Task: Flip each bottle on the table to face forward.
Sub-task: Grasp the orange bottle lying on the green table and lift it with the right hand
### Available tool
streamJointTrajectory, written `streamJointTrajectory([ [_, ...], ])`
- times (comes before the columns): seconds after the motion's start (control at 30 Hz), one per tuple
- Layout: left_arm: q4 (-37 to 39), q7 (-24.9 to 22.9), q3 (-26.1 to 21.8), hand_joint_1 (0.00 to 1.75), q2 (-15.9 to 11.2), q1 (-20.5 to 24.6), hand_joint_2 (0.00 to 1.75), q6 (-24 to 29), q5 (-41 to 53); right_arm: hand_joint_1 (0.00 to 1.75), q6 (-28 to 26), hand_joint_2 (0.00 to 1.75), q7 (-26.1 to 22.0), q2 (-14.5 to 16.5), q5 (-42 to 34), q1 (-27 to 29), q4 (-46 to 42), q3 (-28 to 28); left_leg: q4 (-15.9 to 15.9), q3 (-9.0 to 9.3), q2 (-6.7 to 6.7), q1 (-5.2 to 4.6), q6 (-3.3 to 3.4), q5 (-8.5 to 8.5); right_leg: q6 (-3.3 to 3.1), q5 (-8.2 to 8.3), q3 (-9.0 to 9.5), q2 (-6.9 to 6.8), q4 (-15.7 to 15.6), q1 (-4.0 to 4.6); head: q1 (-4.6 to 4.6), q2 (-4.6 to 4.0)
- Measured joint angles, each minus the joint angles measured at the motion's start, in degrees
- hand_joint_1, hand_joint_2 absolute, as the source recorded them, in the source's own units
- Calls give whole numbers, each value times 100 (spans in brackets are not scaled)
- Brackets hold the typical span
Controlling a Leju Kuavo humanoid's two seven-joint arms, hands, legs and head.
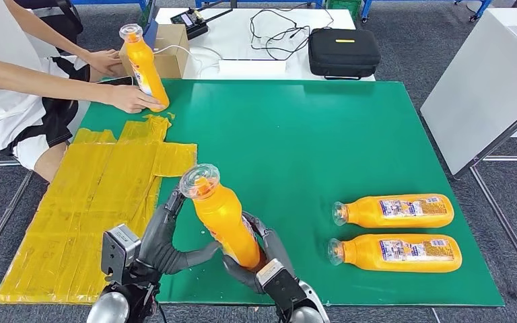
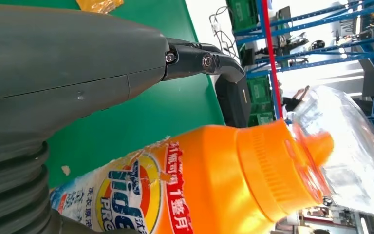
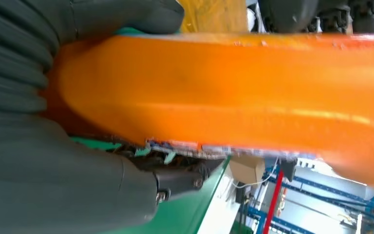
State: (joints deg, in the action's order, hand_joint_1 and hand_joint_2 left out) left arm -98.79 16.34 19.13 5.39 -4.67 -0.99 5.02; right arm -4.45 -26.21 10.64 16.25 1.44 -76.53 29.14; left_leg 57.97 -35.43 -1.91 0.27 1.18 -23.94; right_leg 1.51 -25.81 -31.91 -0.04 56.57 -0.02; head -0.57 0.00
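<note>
Right hand around tilted bottle.

You are getting bright, even overhead light in the head view, where the flat green table mat is showing crisp and the two lying orange plastic bottles are casting only faint, soft shadows. In the left wrist view the background past the blue metal shelving is blowing out to white, and the clear plastic cap is glaring and looking soft. In the right wrist view the near orange bottle body is blurring from closeness, with a pale sheen running along it.
</note>
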Motion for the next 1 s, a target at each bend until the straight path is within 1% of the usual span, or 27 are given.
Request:
streamJointTrajectory([
  [0.13,113,-2,-61,0,-15,54,175,-35,-129,175,-21,175,-7,-23,32,-106,188,152,0,0,3,-2,0,0,0,0,0,0,0,-2,1,0],
  [0.4,314,-44,-81,0,-44,105,175,-94,-273,175,-99,175,-4,-73,153,-229,364,276,0,1,2,-2,1,0,0,0,-1,0,-1,-3,-1,0],
  [0.43,343,-50,-81,5,-45,112,175,-97,-288,175,-121,175,-4,-77,163,-234,370,286,0,1,2,-2,1,0,0,0,-1,0,-1,-3,-1,0],
  [0.47,371,-55,-81,24,-45,118,175,-101,-304,175,-143,175,-4,-82,173,-238,374,294,0,0,2,-2,1,0,0,0,-2,0,-1,-3,-1,0],
  [0.53,432,-70,-82,111,-45,133,175,-121,-362,175,-181,175,-5,-92,193,-245,377,305,0,0,3,-1,0,0,0,0,-2,0,-1,-3,-1,0],
  [0.57,462,-80,-84,150,-45,141,175,-144,-414,175,-202,175,-5,-97,204,-248,378,313,0,0,3,-1,0,0,0,0,-2,0,-1,-3,-1,0],
  [0.6,494,-89,-86,175,-45,148,175,-175,-480,175,-222,175,-6,-102,218,-252,379,324,0,0,3,-1,0,0,0,0,-2,0,-1,-3,0,0],
  [0.73,590,-101,-109,175,-45,162,175,-281,-705,175,-280,175,-7,-110,277,-269,381,359,0,0,3,-1,0,0,0,0,-2,0,-1,-3,-1,0],
  [1.0,669,-101,-168,175,-45,182,175,-363,-859,175,-285,175,-8,-115,290,-283,416,387,0,0,2,-1,1,0,0,0,-1,0,0,-3,0,0],
])
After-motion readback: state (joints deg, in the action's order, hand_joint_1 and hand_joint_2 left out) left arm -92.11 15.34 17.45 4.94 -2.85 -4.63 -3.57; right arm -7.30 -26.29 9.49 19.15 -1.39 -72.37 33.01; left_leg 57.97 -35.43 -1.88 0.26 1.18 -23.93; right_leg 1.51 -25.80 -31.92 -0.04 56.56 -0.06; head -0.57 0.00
